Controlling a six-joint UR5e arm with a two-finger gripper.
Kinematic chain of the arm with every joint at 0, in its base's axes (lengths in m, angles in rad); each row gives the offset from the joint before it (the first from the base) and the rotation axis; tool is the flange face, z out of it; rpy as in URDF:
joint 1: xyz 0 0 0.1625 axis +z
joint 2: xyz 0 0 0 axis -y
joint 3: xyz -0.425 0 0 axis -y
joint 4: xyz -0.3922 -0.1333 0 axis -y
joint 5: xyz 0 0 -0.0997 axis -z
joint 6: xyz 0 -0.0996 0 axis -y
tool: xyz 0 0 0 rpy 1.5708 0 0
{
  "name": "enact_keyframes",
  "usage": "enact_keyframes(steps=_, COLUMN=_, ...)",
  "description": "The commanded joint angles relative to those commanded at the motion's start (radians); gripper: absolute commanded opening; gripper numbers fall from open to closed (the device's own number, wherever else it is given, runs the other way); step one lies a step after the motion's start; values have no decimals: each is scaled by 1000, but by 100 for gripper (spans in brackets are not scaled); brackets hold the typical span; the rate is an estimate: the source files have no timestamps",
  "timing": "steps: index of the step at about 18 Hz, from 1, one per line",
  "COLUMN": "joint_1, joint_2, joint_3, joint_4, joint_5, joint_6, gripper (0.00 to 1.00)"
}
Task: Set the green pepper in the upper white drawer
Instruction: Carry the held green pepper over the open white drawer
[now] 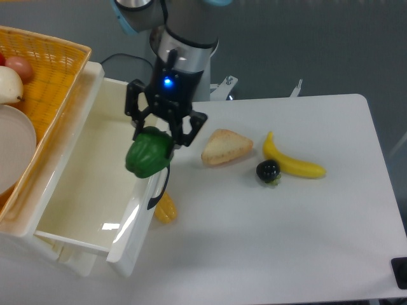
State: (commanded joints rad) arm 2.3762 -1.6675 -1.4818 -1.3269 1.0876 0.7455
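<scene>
My gripper (156, 135) is shut on the green pepper (147, 153), a glossy bright-green lobed pepper that hangs below its black fingers. The pepper hovers over the right front wall of the upper white drawer (76, 197), just above the curved black handle (160, 183). The drawer is pulled open and its glossy white inside shows nothing in it.
A bread wedge (225, 147), a small black round fruit (268, 170) and a yellow banana (294, 163) lie on the white table to the right. A yellow corn-like piece (165, 207) sits beside the drawer front. A woven yellow basket (44, 76) holding a white plate stands at left.
</scene>
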Motion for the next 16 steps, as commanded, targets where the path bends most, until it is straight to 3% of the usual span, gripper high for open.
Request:
enact_keyframes(steps=6, joint_1=-29, joint_2=-3, joint_3=-35, joint_4=5, joint_5=3, joint_6=9, gripper=18)
enact_keyframes(steps=16, joint_1=-83, joint_2=-29, joint_3=-38, joint_4=9, joint_5=5, joint_6=11, gripper=18)
